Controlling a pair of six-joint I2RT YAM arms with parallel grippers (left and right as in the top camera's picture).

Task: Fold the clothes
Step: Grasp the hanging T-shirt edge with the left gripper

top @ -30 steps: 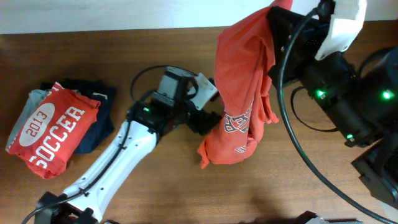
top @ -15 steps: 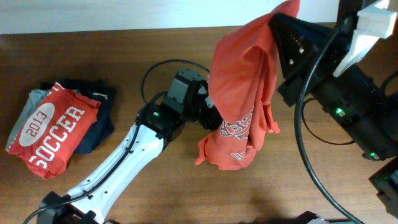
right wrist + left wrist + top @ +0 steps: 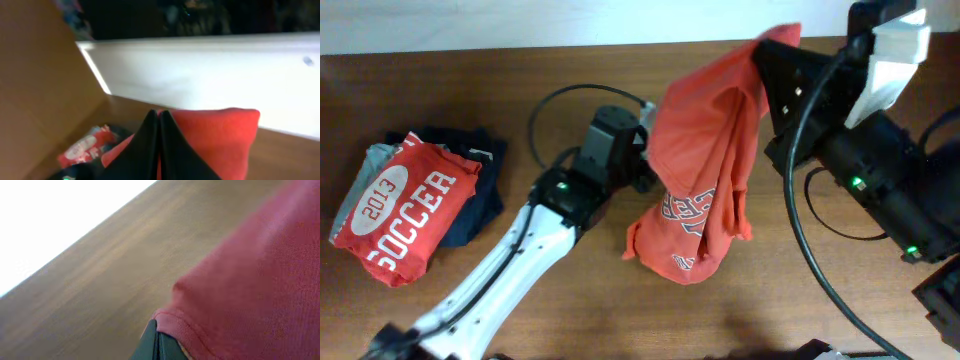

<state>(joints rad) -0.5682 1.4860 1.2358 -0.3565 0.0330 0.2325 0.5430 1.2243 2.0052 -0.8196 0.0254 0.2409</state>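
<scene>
Wooden table (image 3: 620,320) beneath orange T-shirt (image 3: 700,170), pinched in closed left gripper (image 3: 157,342) and right gripper (image 3: 159,131)

Folded red "2013 SOCCER" shirt (image 3: 405,208) lies on navy and grey garments (image 3: 482,192); wooden table (image 3: 570,310) beneath.

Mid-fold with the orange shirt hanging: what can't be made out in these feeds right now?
T-shirt chest print: overhead, folds hide most lettering.
Left tool: overhead, the T-shirt covers its fingertips. The left wrist view is blurred and crops it at the bottom edge, so how much hem it pinches is unclear.
Right tool: right wrist view, shut, it hides its own pinch point.
Whether the T-shirt's lower end touches the table: overhead cannot tell.
</scene>
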